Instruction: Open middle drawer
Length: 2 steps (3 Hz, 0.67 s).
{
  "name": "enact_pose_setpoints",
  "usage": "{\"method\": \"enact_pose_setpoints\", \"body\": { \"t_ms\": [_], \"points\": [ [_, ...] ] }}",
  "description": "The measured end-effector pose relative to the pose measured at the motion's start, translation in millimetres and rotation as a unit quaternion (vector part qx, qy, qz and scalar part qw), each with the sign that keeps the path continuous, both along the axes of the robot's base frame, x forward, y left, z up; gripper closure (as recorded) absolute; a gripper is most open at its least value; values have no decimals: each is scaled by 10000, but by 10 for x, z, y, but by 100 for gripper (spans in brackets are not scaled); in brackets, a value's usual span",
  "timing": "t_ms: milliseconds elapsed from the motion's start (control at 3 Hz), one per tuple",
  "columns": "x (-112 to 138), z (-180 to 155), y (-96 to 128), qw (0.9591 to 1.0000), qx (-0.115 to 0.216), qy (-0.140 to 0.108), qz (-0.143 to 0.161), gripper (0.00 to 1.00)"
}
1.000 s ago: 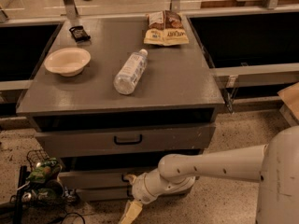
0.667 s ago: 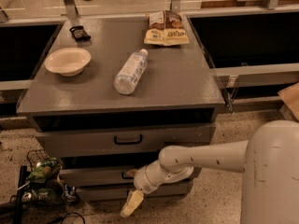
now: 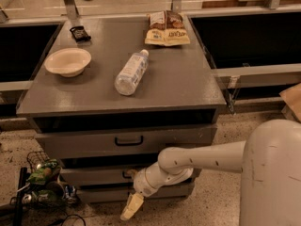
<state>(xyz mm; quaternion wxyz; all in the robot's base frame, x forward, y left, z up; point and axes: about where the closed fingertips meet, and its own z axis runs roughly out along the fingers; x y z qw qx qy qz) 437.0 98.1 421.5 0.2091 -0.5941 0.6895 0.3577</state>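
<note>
The grey cabinet (image 3: 197,100) has stacked drawers in its front. The upper drawer (image 3: 84,144) has a black pull handle (image 3: 128,141). The middle drawer (image 3: 89,175) lies below it, and its small black handle (image 3: 126,174) is partly hidden by my wrist. My gripper (image 3: 132,204) is low in front of the cabinet, just below and right of that handle, with its pale tip pointing down at the floor. The bottom drawer (image 3: 103,194) shows behind it. All the drawer fronts sit about flush.
On the cabinet top lie a white bowl (image 3: 68,61), a clear plastic bottle (image 3: 130,73), a snack bag (image 3: 167,28) and a small black packet (image 3: 80,33). A wire basket of items (image 3: 42,182) stands on the floor at the left. My white arm (image 3: 273,173) fills the lower right.
My gripper has stayed at about the same height and moved closer to the middle drawer's front. The middle drawer has moved in slightly.
</note>
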Motion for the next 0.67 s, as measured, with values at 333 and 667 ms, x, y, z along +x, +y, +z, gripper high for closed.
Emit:
{"method": "enact_pose_setpoints", "body": {
  "t_ms": [333,667],
  "points": [
    [-123,-32,78,9997,0,22,228,0],
    [-290,-6,106,9986,212,38,482,0]
  ]
}}
